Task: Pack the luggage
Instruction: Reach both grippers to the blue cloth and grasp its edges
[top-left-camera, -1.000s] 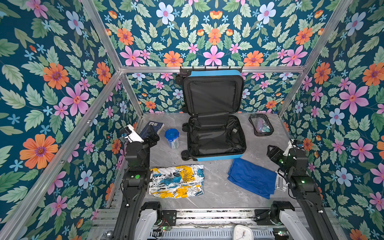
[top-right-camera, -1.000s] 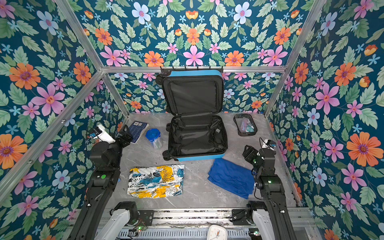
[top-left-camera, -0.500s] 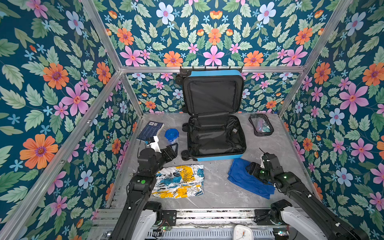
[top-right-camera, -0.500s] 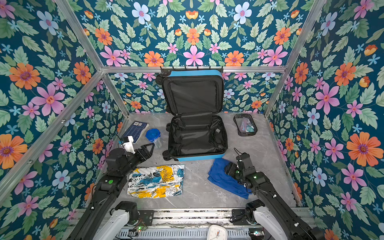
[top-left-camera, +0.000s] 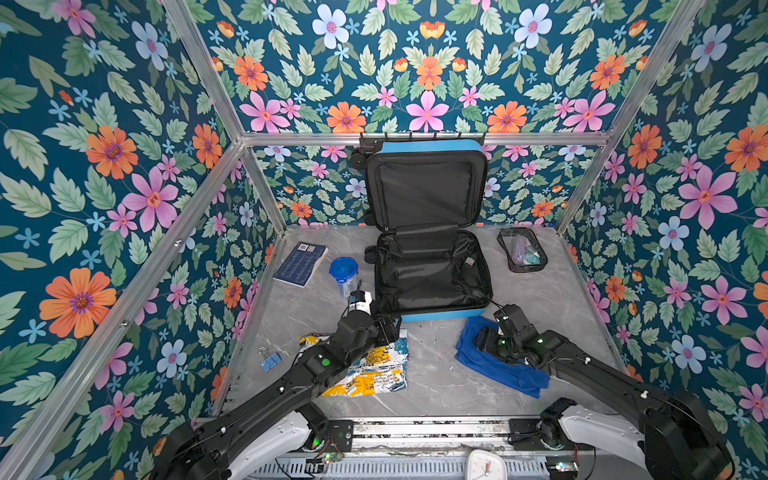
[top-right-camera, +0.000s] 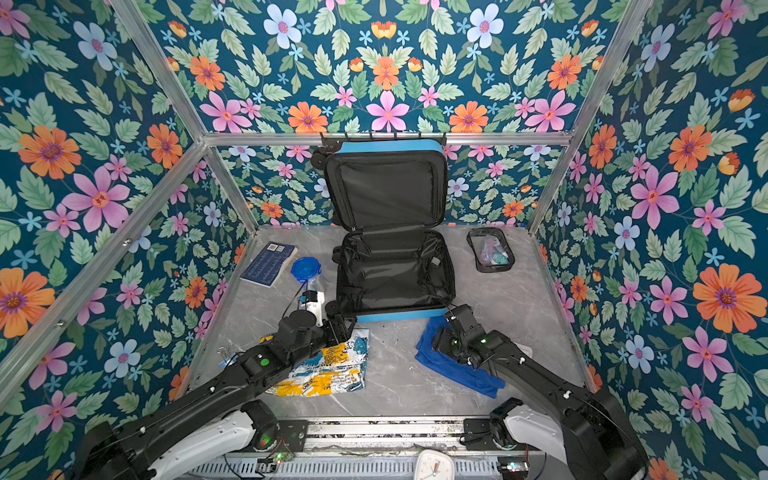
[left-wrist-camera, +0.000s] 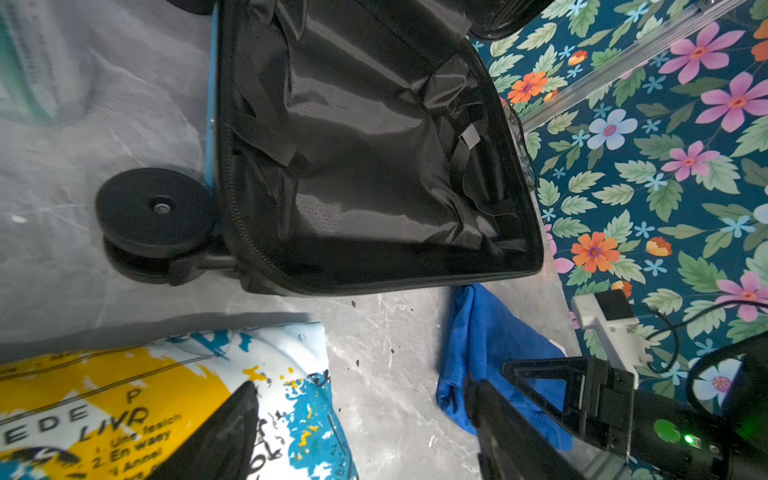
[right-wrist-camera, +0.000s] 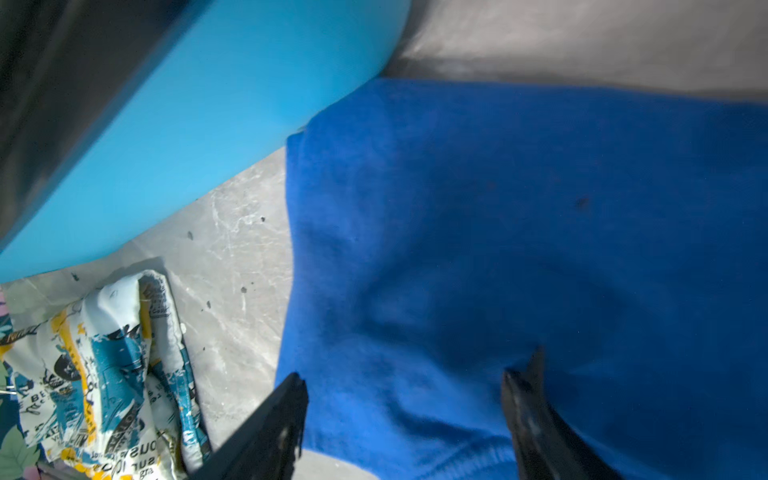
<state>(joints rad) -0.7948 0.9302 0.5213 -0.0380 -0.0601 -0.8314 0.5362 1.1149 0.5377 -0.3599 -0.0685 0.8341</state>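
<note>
The luggage (top-left-camera: 442, 314) (top-right-camera: 399, 314) lies open at the back middle, black lining (left-wrist-camera: 374, 166) bare, lid propped against the rear wall. In front of it lie a folded white, yellow and blue printed garment (top-left-camera: 374, 370) (left-wrist-camera: 124, 395) and a folded blue cloth (top-left-camera: 503, 372) (right-wrist-camera: 498, 228). My left gripper (top-left-camera: 388, 329) (left-wrist-camera: 361, 388) hovers open over the printed garment's far right corner, near the luggage wheel, holding nothing. My right gripper (top-left-camera: 484, 338) (right-wrist-camera: 409, 376) is open low over the blue cloth, its fingers straddling the fabric beside the luggage's blue shell (right-wrist-camera: 208, 124).
A navy book (top-left-camera: 300, 264) and a blue-lidded clear jar (top-left-camera: 344, 272) sit left of the luggage. A clear black-trimmed pouch (top-left-camera: 521, 250) lies at the back right. Blue binder clips (top-left-camera: 270, 362) rest near the left wall. Floral walls close in on three sides.
Both arms have swung in from the side walls. The left gripper came down over the printed garment; the right reached onto the blue cloth with its jaws still open.
</note>
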